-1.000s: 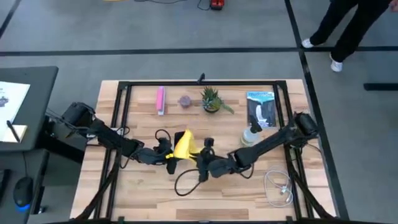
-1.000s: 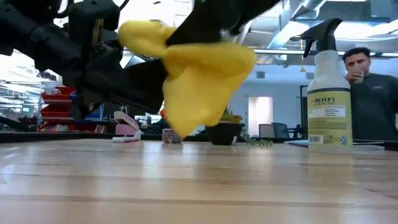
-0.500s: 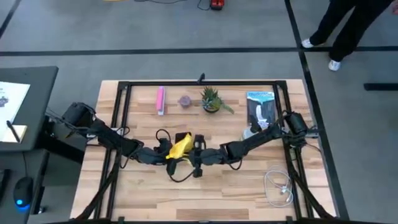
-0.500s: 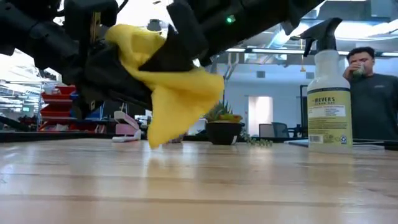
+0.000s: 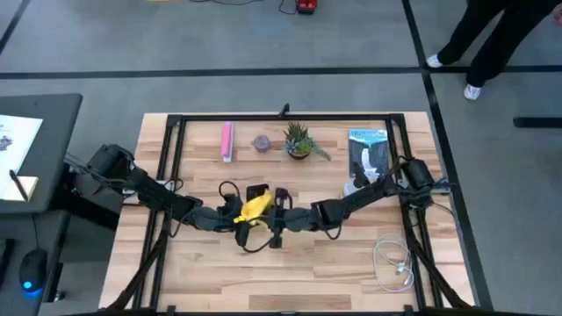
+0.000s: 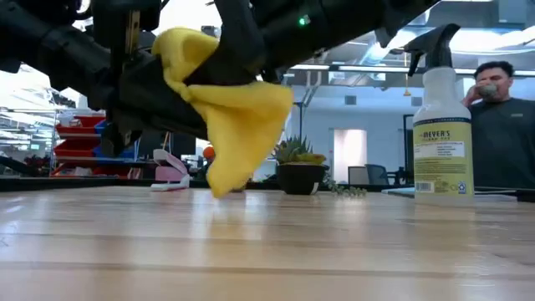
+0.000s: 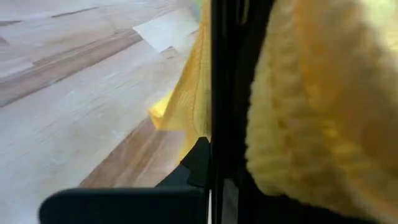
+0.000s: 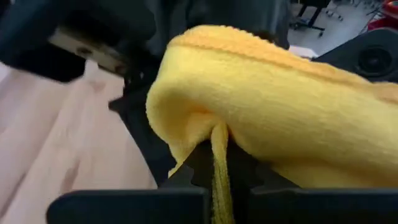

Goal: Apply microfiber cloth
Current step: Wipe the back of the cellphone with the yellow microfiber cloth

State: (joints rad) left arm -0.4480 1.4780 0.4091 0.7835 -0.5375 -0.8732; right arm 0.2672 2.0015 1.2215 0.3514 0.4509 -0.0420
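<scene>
Microfiber cloth (image 5: pixel 253 207): bunched, off the counter (image 5: pixel 334 263), mid-counter between both arms. Right claw (image 5: pixel 270 219) pinches it; left claw (image 5: pixel 235 213) touches it, grip unclear. Wiping looks barely begun.

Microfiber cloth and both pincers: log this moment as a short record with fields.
cloth: yellow microfiber cloth, bunched, lifted off the table, a corner hanging clear of the wood
right pincer: right pincer shut on a fold of the cloth
left pincer: left pincer at table centre against the cloth; grip state unclear
back row: pink bar, small potted plant
right side: spray bottle, white cable
</scene>
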